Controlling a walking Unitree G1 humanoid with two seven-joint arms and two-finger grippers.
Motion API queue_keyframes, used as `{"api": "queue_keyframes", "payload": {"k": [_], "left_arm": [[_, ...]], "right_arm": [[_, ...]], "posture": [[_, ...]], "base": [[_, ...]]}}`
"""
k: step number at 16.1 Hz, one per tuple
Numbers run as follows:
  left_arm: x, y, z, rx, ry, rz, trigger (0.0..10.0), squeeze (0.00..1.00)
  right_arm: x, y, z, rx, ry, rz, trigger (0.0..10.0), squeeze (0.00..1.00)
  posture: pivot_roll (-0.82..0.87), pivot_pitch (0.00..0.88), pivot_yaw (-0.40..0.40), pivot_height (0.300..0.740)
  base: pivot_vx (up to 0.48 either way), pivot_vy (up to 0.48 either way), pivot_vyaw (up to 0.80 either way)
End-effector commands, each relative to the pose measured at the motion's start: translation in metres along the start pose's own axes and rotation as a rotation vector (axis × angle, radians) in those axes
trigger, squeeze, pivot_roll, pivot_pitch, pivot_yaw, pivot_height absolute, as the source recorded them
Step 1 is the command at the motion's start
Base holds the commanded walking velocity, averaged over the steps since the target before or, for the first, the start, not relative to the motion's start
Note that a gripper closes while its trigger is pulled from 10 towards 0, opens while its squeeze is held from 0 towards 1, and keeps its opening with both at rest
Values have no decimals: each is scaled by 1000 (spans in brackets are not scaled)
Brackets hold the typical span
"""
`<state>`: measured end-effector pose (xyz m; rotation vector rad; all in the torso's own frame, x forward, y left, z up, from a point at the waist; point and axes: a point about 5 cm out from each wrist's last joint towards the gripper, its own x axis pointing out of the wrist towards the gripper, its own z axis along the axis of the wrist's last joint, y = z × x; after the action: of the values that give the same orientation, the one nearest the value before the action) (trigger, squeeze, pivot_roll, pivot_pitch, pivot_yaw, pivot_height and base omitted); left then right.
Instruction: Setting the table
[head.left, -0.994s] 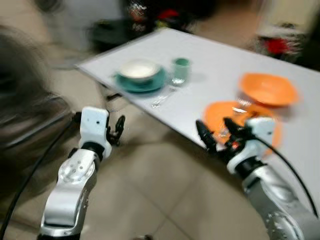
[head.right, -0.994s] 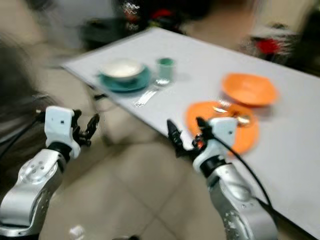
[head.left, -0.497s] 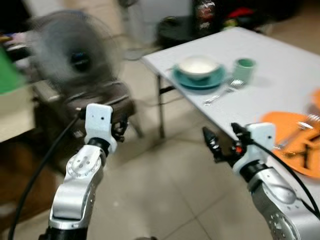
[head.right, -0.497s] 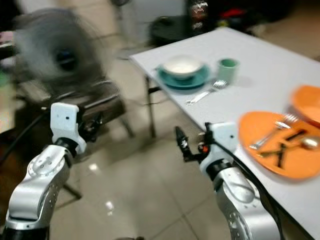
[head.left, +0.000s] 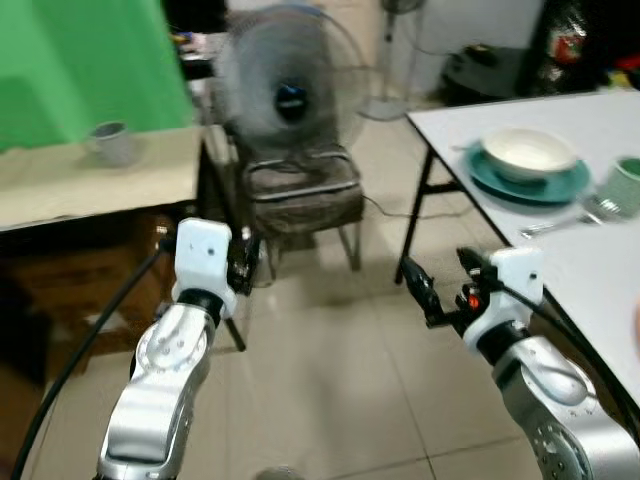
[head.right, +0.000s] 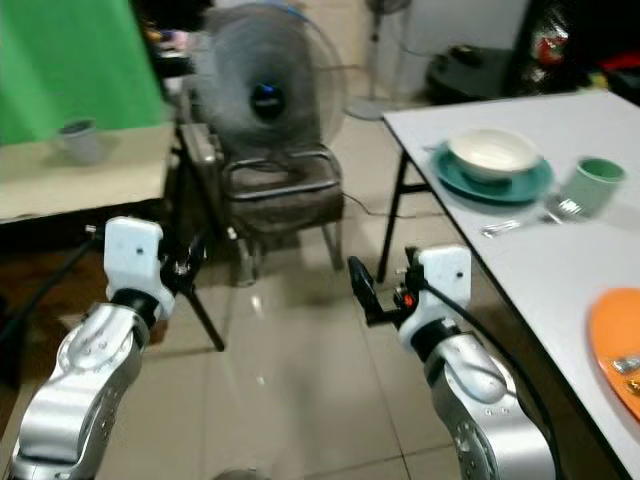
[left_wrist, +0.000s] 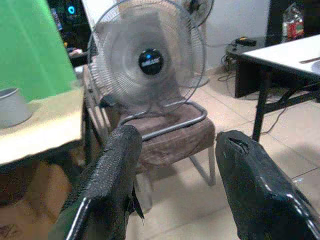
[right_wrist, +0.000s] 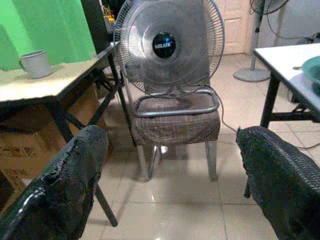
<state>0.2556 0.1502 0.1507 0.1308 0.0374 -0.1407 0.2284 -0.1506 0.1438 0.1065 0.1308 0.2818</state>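
A white table stands at the right. It carries a white bowl on a teal plate, a teal cup, a fork and the edge of an orange plate. Both arms are held up in front of me over the tiled floor, away from the table. My left gripper is open and empty, as the left wrist view shows. My right gripper is open and empty too.
A running fan sits on a brown chair straight ahead. At the left a beige-topped side table holds a grey cup, in front of a green screen. Tiled floor lies between them.
The whole view has swung left: the white table slid to the right edge, and the fan, chair and side table came into view. Both grippers kept their open pose.
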Motion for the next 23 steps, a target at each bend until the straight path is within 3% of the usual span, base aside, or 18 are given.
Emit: {"api": "queue_keyframes", "payload": {"k": [1, 6, 7, 8, 9, 11, 12, 13, 15, 17, 18, 19, 20, 22, 23], "left_arm": [[-7, 12, -3, -1, 31, 33, 10000, 0], [-12, 9, -6, 12, 46, 32, 10000, 0], [-12, 11, -4, -46, 42, 49, 10000, 0], [-12, 12, -6, -56, 48, 58, 10000, 0], [-12, 6, -12, -32, 71, 47, 10000, 0], [-11, 8, -3, -59, 37, 36, 10000, 0], [-9, 20, -3, -41, 40, 62, 10000, 0], [-9, 22, -3, -54, 31, 62, 10000, 0], [-10, 17, 1, -58, 16, 38, 10000, 0], [-9, 15, 4, -51, 11, 16, 10000, 0], [-7, 17, 8, -71, -2, 11, 10000, 0], [-7, 21, -1, -19, 35, 47, 10000, 0], [-8, 19, 1, -42, 24, 29, 10000, 0], [-10, 18, 1, -44, 26, 25, 10000, 0], [-9, 19, 0, -50, 29, 35, 10000, 0]], "right_arm": [[7, 12, 6, 36, -18, 37, 10000, 0], [6, 10, 3, 19, -7, 17, 10000, 0], [7, 17, 10, 53, -28, 33, 10000, 0], [7, 19, 11, 27, -30, 56, 10000, 0], [2, 12, -1, -29, 25, 42, 10000, 0], [4, 7, -4, 40, 29, -21, 10000, 0], [10, 7, -3, 58, 25, -27, 10000, 0], [10, 6, -6, 9, 34, -32, 10000, 0], [7, 6, -4, 31, 20, -26, 10000, 0], [10, 12, -6, -5, 27, -2, 10000, 0], [14, 17, 0, 52, 0, 17, 10000, 0], [18, 19, -5, 1, 16, 30, 10000, 0], [19, 18, -8, -37, 43, 30, 10000, 0], [20, 19, -8, 5, 46, 23, 10000, 0], [22, 18, -7, -21, 38, 17, 10000, 0]], "posture": [[71, 0, 12, 740], [69, 0, 5, 740], [60, 0, 11, 740], [54, 0, 18, 740], [76, 0, 11, 740], [81, 0, 5, 740], [84, 0, 10, 740], [77, 0, 14, 740], [88, 0, 22, 740], [92, 0, 17, 740], [100, 0, 22, 740], [102, 0, 21, 740], [105, 0, 13, 740], [106, 0, 10, 740], [108, 0, 9, 740]], "base": [[0, 0, 800], [0, 0, 800], [0, 0, 800], [0, 0, 544], [0, 0, 0], [0, 0, 0], [270, 0, 0], [289, 0, 0], [321, 0, 0], [373, 0, 0], [386, 0, 694], [420, 0, 788], [368, 0, 794], [368, 0, 597], [368, 0, 0]]}}
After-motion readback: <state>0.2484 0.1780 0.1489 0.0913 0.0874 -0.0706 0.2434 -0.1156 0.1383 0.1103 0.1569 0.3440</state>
